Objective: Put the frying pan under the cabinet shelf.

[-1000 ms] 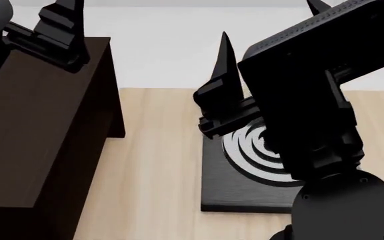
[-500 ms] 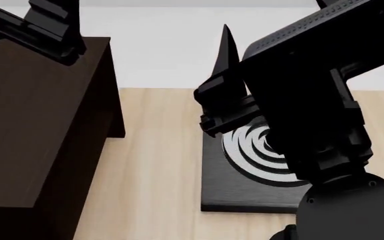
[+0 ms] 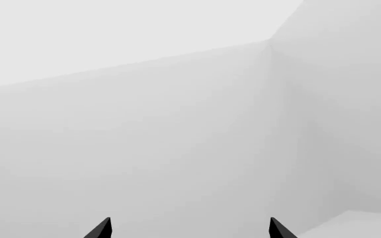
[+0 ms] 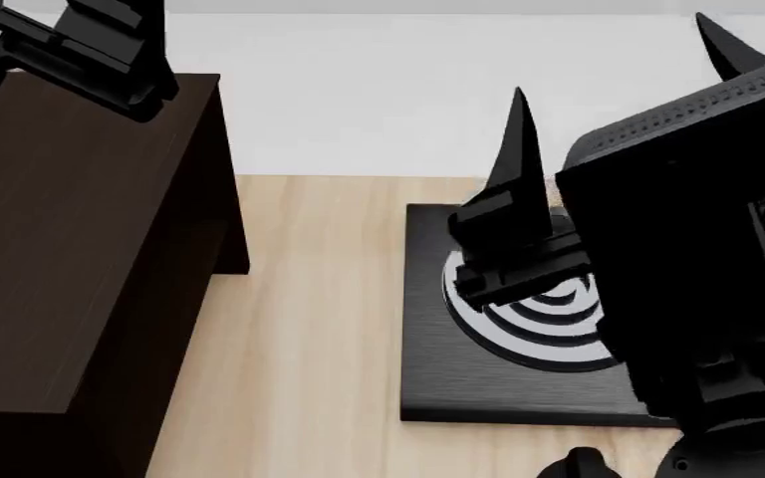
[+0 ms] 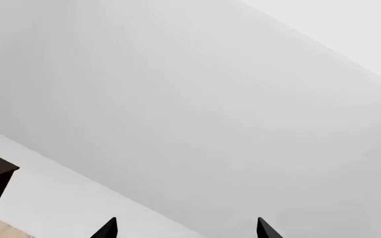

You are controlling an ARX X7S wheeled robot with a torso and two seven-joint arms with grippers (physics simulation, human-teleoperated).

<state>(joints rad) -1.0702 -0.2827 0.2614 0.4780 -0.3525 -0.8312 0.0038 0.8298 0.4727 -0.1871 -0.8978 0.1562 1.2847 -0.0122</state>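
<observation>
Shifted rightward since a moment ago, the right hand hangs spread and empty above the stove plate. At far left, the left hand is likewise released above the cabinet shelf. No frying pan shows.

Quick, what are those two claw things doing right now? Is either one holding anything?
Left gripper: open, holding nothing, pointing at a blank wall.
Right gripper: open, holding nothing, raised above the stove plate.
</observation>
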